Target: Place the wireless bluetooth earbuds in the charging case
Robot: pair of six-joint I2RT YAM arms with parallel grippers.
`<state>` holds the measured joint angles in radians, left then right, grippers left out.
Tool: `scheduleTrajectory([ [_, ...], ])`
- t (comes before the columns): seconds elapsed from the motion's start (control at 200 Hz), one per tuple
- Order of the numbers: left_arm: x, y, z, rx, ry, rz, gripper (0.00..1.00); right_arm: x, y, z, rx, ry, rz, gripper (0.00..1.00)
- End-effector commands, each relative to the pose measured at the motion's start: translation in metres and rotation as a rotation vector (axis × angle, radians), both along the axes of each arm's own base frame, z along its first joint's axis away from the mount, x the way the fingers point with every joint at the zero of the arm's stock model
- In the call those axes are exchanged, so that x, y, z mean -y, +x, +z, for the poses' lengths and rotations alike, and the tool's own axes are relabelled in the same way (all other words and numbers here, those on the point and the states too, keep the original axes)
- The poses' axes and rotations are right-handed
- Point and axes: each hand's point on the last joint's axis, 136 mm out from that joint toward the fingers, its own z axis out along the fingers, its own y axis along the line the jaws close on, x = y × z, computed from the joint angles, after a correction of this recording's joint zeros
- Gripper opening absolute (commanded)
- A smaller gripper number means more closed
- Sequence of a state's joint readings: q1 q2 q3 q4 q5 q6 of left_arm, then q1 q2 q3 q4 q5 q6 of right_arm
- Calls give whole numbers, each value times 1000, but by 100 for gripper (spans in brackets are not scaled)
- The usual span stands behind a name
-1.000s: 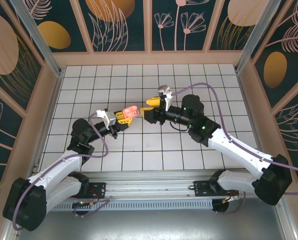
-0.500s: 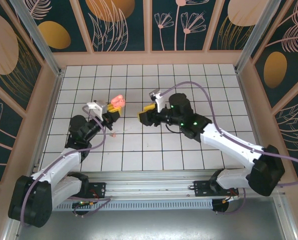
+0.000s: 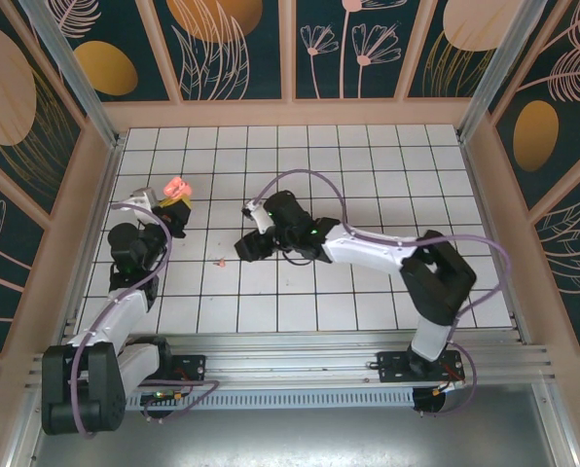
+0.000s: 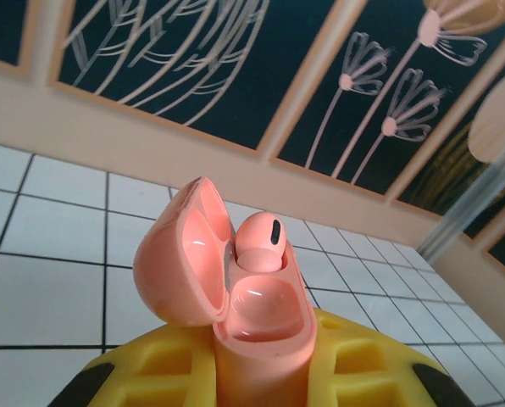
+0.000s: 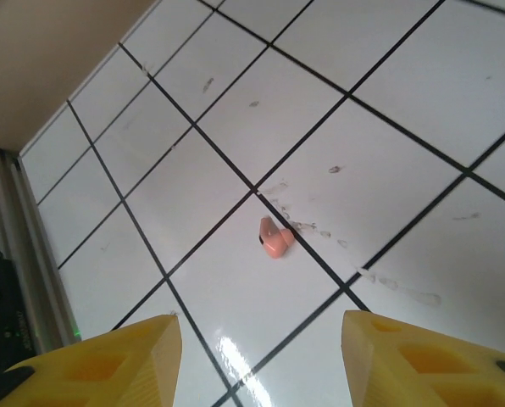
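My left gripper (image 3: 175, 201) is shut on the charging case (image 4: 261, 331), a salmon-pink pod that stands upright between the yellow fingers (image 4: 151, 377) with its lid (image 4: 180, 254) hinged open to the left. One pink earbud (image 4: 258, 242) sits in the far socket; the near socket (image 4: 265, 305) is empty. In the top view the case (image 3: 177, 185) is at the table's left side. A second pink earbud (image 5: 274, 237) lies on the white tiles beside a grid line, also visible as the small earbud (image 3: 219, 261). My right gripper (image 5: 261, 356) hangs open just short of it, nothing between its fingers (image 5: 108, 365).
The white gridded table (image 3: 368, 165) is boxed in by a low peach wall (image 3: 290, 114) and patterned panels. The left wall (image 3: 88, 224) runs close to the left gripper. A metal rail (image 5: 2, 220) edges the table in the right wrist view.
The left arm has swung left and back, carrying the open case away from the middle. The right arm has swung left and down toward the earbud on the tiles.
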<state>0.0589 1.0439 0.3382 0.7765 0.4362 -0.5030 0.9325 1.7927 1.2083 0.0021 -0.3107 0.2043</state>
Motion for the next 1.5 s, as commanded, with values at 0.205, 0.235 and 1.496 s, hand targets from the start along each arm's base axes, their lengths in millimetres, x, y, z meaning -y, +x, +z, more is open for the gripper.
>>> scheduleTrajectory([
  [0.205,-33,3,-10,-60,-126,86,7,-53,7,-28,44,24,122,53],
  [0.235,-35,3,-10,-62,-129,88,7,-56,8,-31,46,21,132,53],
  [1.496,-54,2,-12,-68,-147,143,7,-86,8,-109,-7,-143,158,50],
])
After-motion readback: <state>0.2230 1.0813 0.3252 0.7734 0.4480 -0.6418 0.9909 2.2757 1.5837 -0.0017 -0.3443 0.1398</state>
